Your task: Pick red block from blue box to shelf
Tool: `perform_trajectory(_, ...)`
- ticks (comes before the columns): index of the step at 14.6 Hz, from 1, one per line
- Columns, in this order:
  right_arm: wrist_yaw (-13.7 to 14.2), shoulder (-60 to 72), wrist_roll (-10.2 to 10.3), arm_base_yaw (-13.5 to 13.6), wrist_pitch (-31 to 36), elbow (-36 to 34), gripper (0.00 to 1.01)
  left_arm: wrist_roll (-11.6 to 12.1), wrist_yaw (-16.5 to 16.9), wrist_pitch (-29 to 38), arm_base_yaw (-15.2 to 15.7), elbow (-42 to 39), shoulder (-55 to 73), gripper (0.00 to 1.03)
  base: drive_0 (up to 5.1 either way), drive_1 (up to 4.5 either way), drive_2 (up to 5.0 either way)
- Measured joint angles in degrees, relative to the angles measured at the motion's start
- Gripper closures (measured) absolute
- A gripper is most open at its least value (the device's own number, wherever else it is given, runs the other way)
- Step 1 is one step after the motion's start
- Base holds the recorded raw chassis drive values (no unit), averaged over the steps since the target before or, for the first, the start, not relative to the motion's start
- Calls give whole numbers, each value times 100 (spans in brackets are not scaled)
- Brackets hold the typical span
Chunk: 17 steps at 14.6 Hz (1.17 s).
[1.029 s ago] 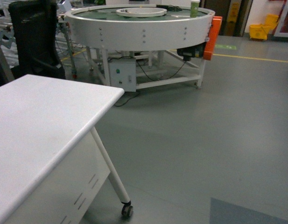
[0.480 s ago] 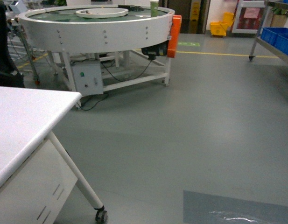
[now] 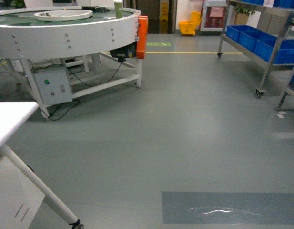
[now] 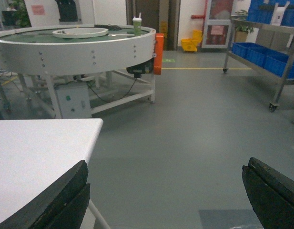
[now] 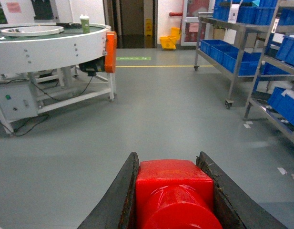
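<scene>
The right tool (image 5: 174,191) pinches the red block (image 5: 174,186) between both fingers, above grey floor. The left tool (image 4: 168,191) is spread wide, holding nothing. The shelf (image 5: 242,52) stands at 2 o'clock.

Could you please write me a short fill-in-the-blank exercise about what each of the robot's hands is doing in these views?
1. The right hand is shut on the ____ block.
2. The left hand is open and holds ____.
3. The blue crates sit on a steel ____ at the right.
4. The white table lies on the ____ side of the left wrist view.

Missing words: red; nothing; shelf; left
</scene>
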Motion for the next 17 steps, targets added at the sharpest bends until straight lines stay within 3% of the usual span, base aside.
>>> perform_trajectory(7, -4, 0, 0, 0, 11, 0, 73, 0, -7, 2, -13, 0, 0, 5, -43, -43, -43)
perform_trajectory(11, -2, 0, 0, 0, 7, 0, 73, 0, -2, 2, -13, 0, 0, 5, 271, 217, -504)
perform_trajectory(17, -2, 0, 0, 0, -4, 0, 73, 0, 4, -2, -4, 0, 0, 5, 1, 395, -393)
